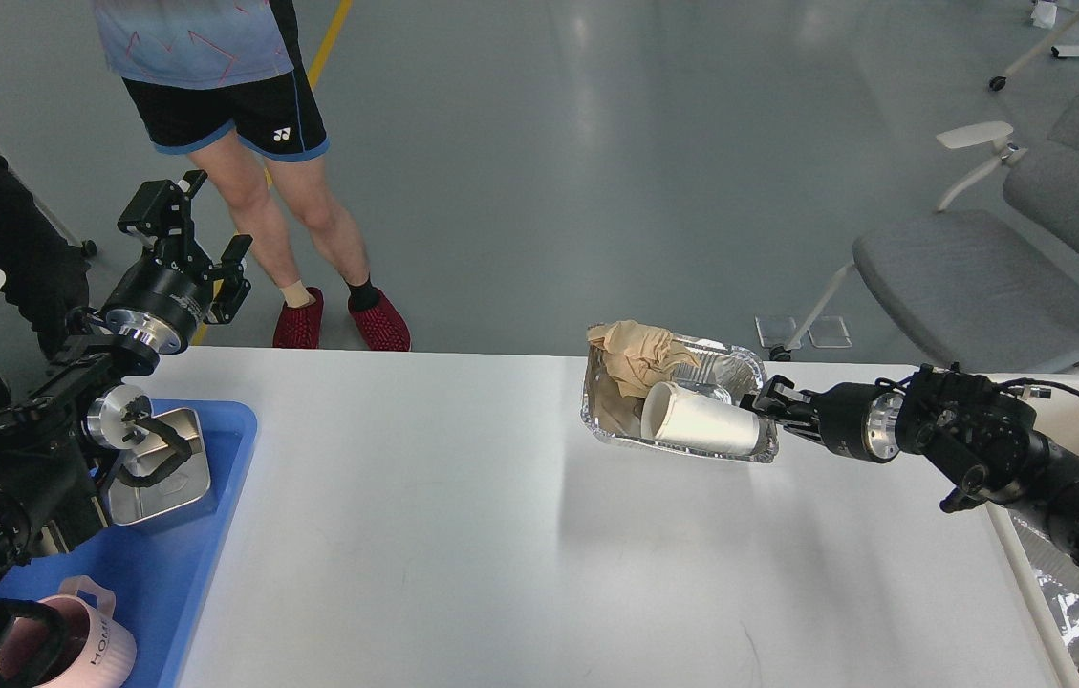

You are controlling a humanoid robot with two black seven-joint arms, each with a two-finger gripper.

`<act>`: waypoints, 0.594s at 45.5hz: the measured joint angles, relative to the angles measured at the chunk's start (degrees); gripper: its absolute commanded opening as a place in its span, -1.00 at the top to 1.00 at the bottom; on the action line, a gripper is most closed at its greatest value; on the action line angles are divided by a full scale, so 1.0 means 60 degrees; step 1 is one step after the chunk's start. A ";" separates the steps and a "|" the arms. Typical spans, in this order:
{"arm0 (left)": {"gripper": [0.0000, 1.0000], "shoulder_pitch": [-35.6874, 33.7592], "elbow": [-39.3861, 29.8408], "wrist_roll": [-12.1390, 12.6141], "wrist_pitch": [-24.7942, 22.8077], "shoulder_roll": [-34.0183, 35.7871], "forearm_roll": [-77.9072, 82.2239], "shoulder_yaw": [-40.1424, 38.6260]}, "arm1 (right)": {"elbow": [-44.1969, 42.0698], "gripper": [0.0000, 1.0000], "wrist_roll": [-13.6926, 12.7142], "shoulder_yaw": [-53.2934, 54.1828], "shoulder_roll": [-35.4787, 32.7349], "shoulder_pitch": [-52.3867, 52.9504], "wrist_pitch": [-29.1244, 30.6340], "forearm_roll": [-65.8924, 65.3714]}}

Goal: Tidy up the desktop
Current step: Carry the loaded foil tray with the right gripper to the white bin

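The desktop (501, 535) is a large white-grey tabletop. A foil tray (614, 413) hangs just above its far right part, tilted toward me. It holds a crumpled brown paper (639, 352) and a white paper cup (700, 420) lying on its side. My right gripper (766, 405) is shut on the foil tray's right rim. My left gripper (183, 222) is raised beyond the table's far left edge, fingers spread and empty.
A blue plastic tray (166, 573) at the left holds a steel square dish (161, 473) and a pink mug (71, 645). A white bin (1026, 564) with foil stands at the right edge. A person (243, 143) stands beyond the table. Grey chairs (979, 268) stand at far right.
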 measured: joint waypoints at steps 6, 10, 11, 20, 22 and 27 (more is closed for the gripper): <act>-0.84 0.0138 0.0002 0.0005 0.0206 -0.0112 0.0041 -0.0257 | -0.0029 1.00 0.0000 0.0001 -0.0021 -0.0011 0.0011 0.0117; -0.84 0.0145 0.0002 -0.0035 0.0232 -0.0163 0.0010 -0.0313 | -0.0172 1.00 0.0000 0.0004 -0.0062 -0.0037 0.0037 0.0376; -0.84 0.0145 0.0002 -0.0037 0.0233 -0.0180 0.0010 -0.0313 | -0.0221 1.00 0.0000 0.0007 -0.0086 -0.0054 0.0050 0.0448; -0.84 0.0129 0.0000 -0.0059 0.0238 -0.0221 0.0044 -0.0295 | -0.0447 1.00 0.0000 0.0018 -0.1320 -0.0730 0.0142 0.1404; -0.84 0.0130 -0.0006 -0.0060 0.0236 -0.0222 0.0053 -0.0292 | -0.0449 1.00 0.0003 0.0026 -0.1578 -0.0886 0.0144 0.1608; -0.84 0.0140 -0.0007 -0.0083 0.0248 -0.0271 0.0058 -0.0292 | -0.0478 1.00 0.0005 0.0067 -0.2231 -0.1312 0.0154 0.2240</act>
